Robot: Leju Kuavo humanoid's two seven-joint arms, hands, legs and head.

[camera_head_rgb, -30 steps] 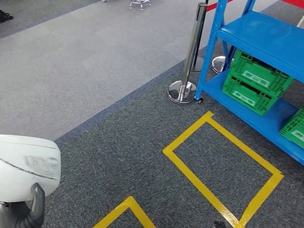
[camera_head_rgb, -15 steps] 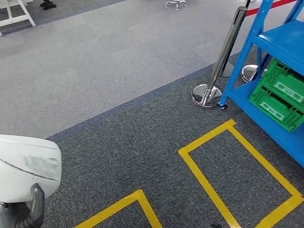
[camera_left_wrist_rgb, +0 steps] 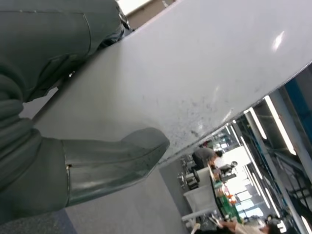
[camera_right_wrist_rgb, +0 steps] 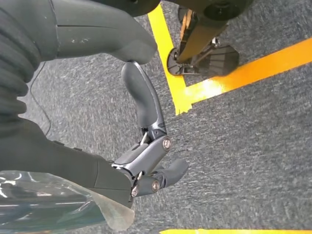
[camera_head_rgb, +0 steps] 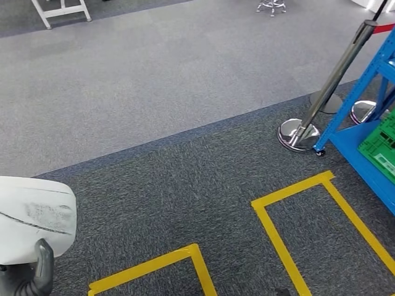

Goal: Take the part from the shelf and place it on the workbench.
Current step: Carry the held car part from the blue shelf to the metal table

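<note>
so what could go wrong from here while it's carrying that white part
The left hand holds the white part with a thumb pressed on its smooth face, so it could slip while walking. The stanchion stands right beside the blue shelf, and a wide turn might clip its base. The right hand hangs with fingers holding nothing, so it gives the part no support.

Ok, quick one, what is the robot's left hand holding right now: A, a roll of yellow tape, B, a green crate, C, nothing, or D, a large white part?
D: in the left wrist view the left hand presses its thumb against a broad white part, also seen at the head view's lower left.
</note>
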